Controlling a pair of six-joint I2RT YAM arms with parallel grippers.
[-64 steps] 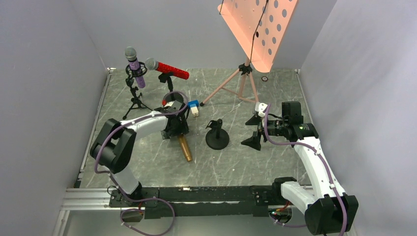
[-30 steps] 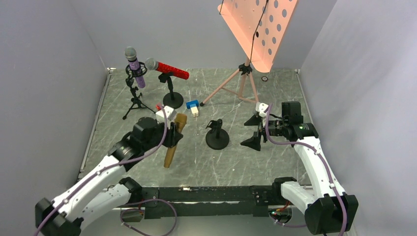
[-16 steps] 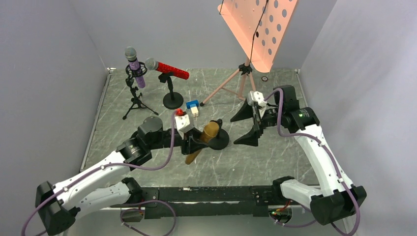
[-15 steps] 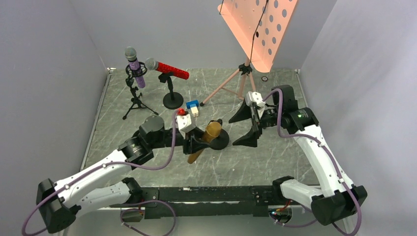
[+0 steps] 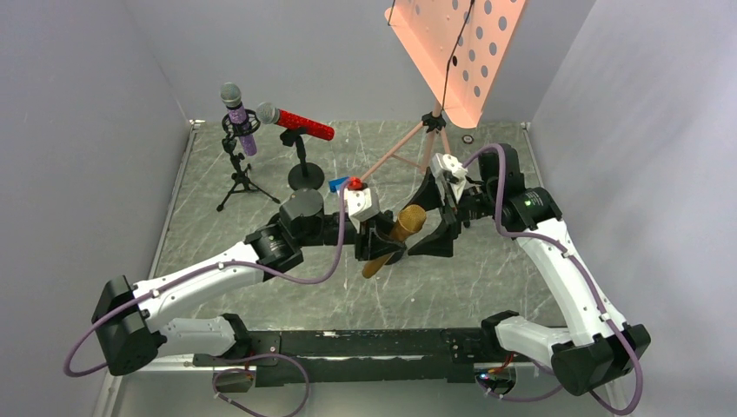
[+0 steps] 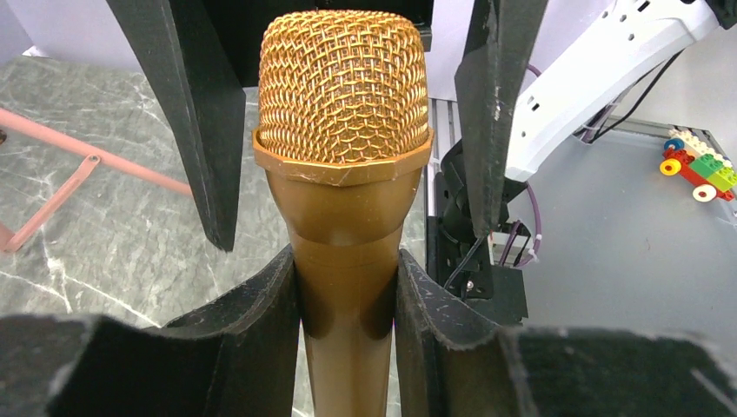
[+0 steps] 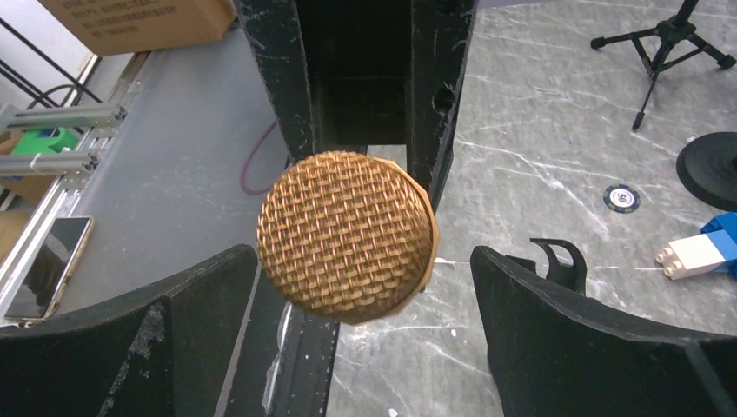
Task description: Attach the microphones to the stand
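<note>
My left gripper [image 5: 387, 241] is shut on the all-gold microphone [image 5: 398, 233] and holds it tilted above the table, head toward the right arm. In the left wrist view my fingers [image 6: 348, 291] clamp its neck below the mesh head [image 6: 343, 104]. My right gripper [image 5: 434, 221] is open wide in front of the head. In the right wrist view the gold head [image 7: 348, 234] hangs between my spread fingers [image 7: 365, 295], touching neither. The purple microphone [image 5: 239, 117] sits in a tripod stand and the red one [image 5: 300, 124] in a round-base stand. A black empty clip [image 7: 561, 259] shows below.
A pink perforated music stand [image 5: 456, 52] on tripod legs [image 5: 408, 148] stands at the back. A blue-and-white block [image 7: 695, 248] lies beside the round base [image 7: 708, 169]. A small disc [image 5: 468, 138] lies at the back right. Grey walls close in on three sides.
My left arm lifted the gold microphone off the table and carried it right, to the right gripper. My right gripper rose and moved left to meet the head.
</note>
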